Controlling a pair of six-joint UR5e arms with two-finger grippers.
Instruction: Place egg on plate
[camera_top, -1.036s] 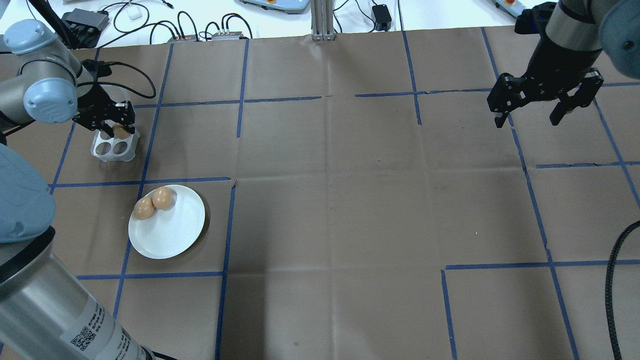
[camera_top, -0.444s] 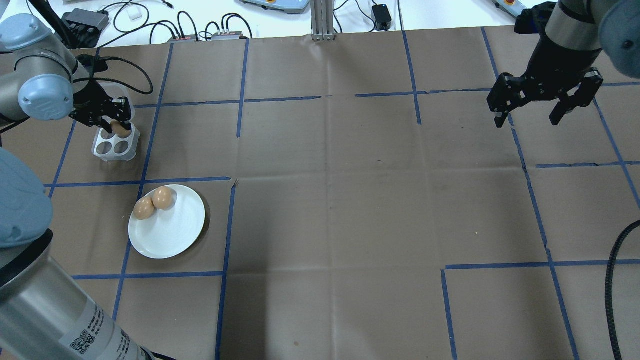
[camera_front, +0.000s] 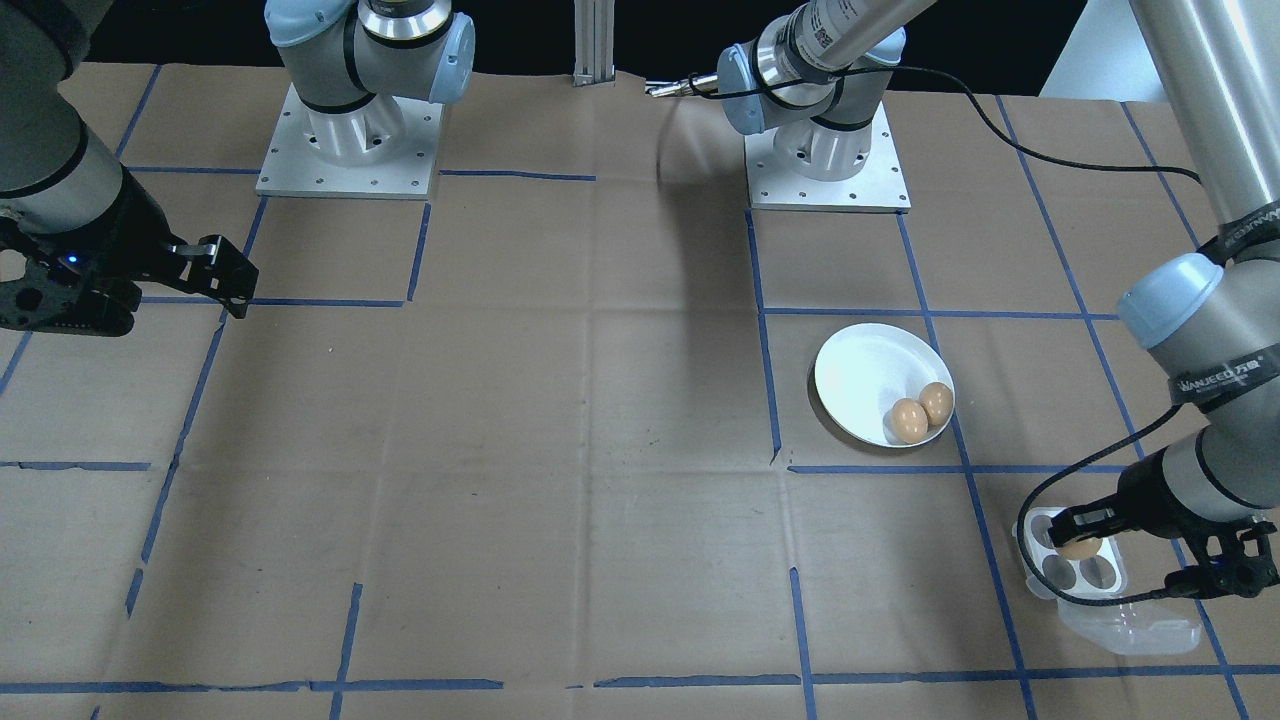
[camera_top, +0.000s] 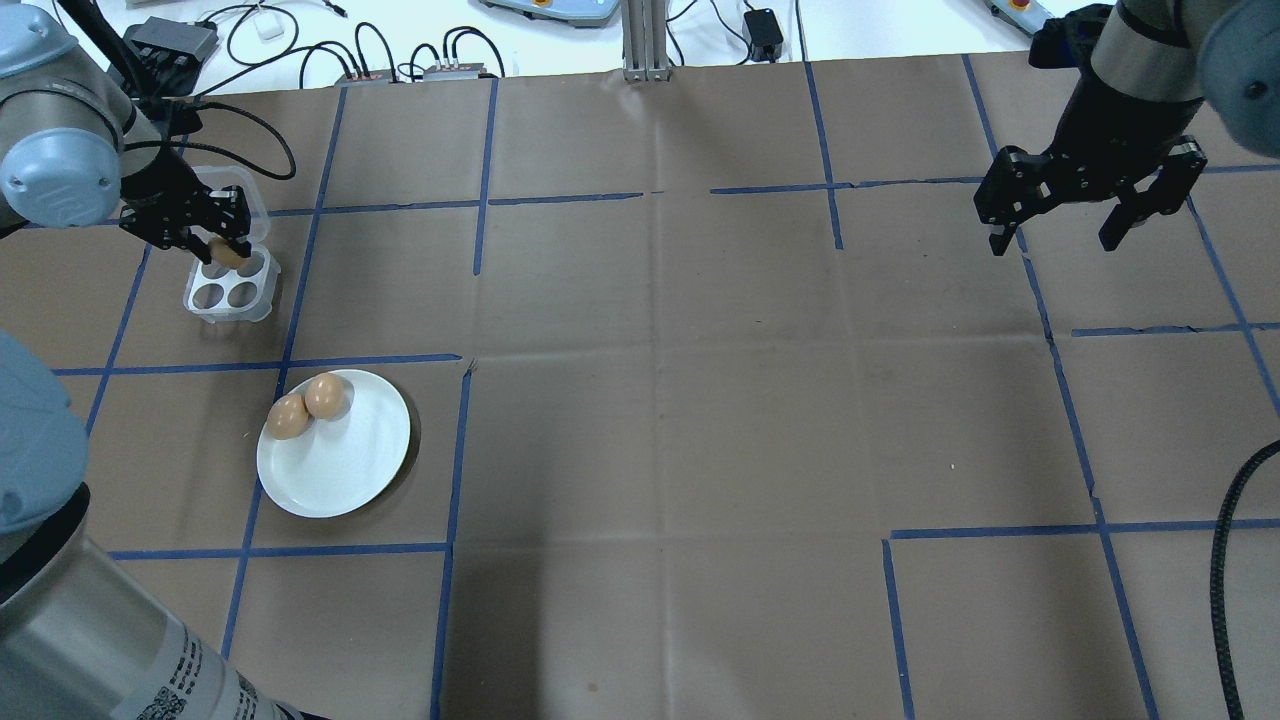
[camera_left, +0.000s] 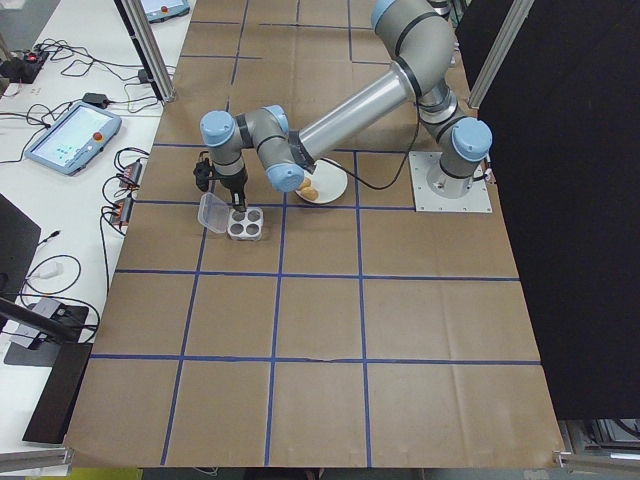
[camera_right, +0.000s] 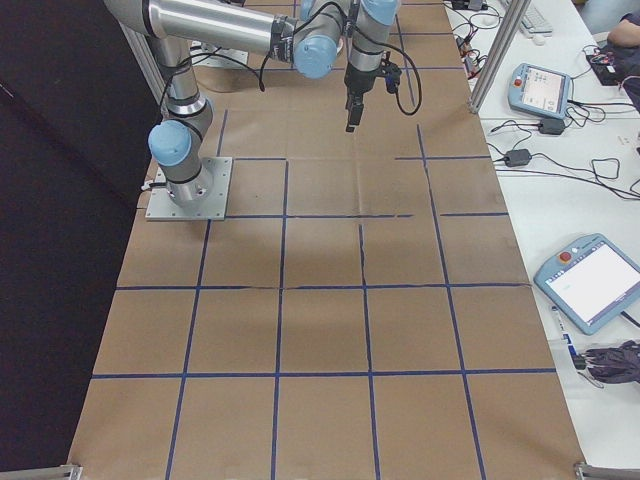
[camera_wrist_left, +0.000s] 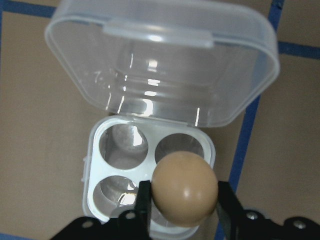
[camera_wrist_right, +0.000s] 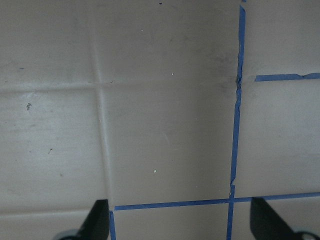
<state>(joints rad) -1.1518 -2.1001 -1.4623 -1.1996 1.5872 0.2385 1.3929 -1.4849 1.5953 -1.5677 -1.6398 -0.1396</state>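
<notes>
My left gripper (camera_top: 222, 250) is shut on a brown egg (camera_wrist_left: 184, 189) and holds it lifted above the clear plastic egg box (camera_top: 230, 292), whose holes all look empty and whose lid (camera_wrist_left: 165, 60) lies open behind. The same egg (camera_front: 1079, 548) shows over the box (camera_front: 1075, 575) in the front-facing view. The white plate (camera_top: 345, 465) lies nearer my base on the left, with two brown eggs (camera_top: 307, 405) at its far left rim. My right gripper (camera_top: 1090, 215) hangs open over bare table at the far right, holding nothing.
Brown paper with blue tape lines (camera_top: 455, 450) covers the table. Cables and small boxes (camera_top: 170, 38) lie beyond the far edge. A black cable (camera_top: 1225, 580) runs along the right side. The left arm's column (camera_top: 90, 620) fills the near left corner.
My left gripper has risen and drifted left with the egg, lifting it out of the box's far right hole. The right arm, the plate and its eggs have not moved.
</notes>
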